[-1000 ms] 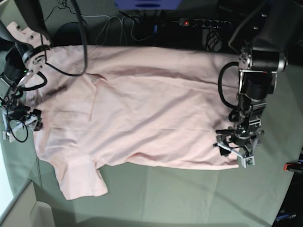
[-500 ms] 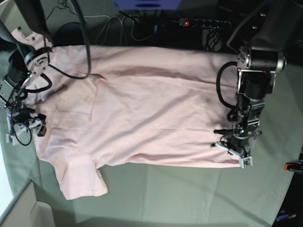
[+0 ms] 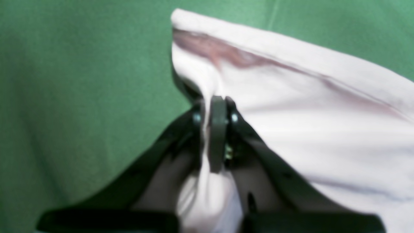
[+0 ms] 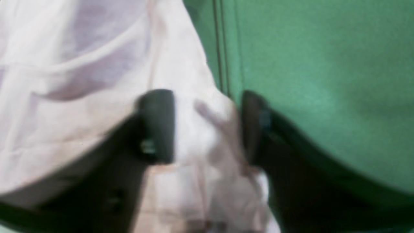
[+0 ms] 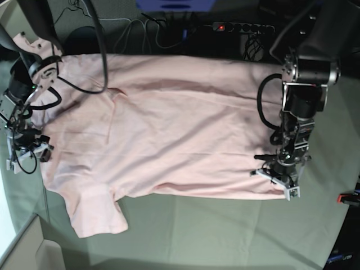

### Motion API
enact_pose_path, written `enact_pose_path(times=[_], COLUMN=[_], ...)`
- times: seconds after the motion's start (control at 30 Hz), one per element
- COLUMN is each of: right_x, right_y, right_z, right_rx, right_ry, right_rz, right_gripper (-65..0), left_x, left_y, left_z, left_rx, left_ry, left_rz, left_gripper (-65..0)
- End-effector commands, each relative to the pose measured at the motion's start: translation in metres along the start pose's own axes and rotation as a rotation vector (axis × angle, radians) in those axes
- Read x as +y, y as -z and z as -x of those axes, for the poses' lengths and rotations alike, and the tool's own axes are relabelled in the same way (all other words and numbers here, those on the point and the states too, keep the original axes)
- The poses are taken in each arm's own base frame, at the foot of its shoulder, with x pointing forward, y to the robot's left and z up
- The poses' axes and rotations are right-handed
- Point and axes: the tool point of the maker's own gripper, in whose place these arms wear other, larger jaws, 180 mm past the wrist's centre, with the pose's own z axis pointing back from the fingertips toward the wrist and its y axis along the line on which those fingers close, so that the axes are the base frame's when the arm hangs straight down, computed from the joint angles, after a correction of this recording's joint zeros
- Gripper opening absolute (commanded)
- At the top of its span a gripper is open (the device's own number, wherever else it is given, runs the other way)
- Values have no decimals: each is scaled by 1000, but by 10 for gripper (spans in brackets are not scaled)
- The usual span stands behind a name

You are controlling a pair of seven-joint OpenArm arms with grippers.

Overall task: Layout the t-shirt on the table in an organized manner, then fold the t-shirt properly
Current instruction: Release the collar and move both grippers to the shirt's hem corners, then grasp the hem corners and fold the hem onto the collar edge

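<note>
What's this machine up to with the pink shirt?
A two-armed robot is working on a pale pink t-shirt spread over a green-covered table. The left gripper is pinched shut on a corner of the shirt's edge, with fabric bunched between its jaws. The right gripper, at the shirt's other end, straddles a fold of cloth with its jaws apart, so it has no grip there yet. The shirt lies mostly flat, one sleeve sticking out; nothing is folded so far.
</note>
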Motion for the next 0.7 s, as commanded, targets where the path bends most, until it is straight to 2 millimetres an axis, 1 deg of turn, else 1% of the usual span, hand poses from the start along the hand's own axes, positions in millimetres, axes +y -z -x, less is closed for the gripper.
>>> enact_pose_path(times=[0.0, 0.1, 0.13, 0.27, 0.33, 0.43, 0.5, 0.6, 0.67], right_x=[-7, -7, -7, -1, -3, -12, -20, -31, -34], right_y=[-3, -3, -3, -1, -2, -10, -19, -33, -37], right_z=[-28, -26, -24, -26, -21, -34, -49, -50, -51], right_rx=[-74, -65, -61, -49, -42, -78, -125, -156, -164], right_ry=[0, -4, -5, -46, -54, -68, -71, -85, -94], right_rz=[12, 14, 14, 1, 5, 34, 58, 89, 100], right_gripper=[-494, -631, -650, -650, -650, -650, -650, -650, -650], left_x=[6, 8, 8, 9, 9, 10, 10, 10, 10], left_y=[1, 1, 1, 1, 1, 1, 1, 1, 1], left_z=[-22, -22, -21, -22, -22, -21, -21, -21, -21], left_rx=[-41, -42, -40, -40, -39, -38, -38, -38, -38], left_ry=[-1, 2, 4, 0, -3, -8, -9, -9, -9], left_rz=[-15, -18, -18, -19, -20, -21, -22, -22, -22], left_gripper=[-650, -650, -650, -650, -650, -650, -650, -650, -650])
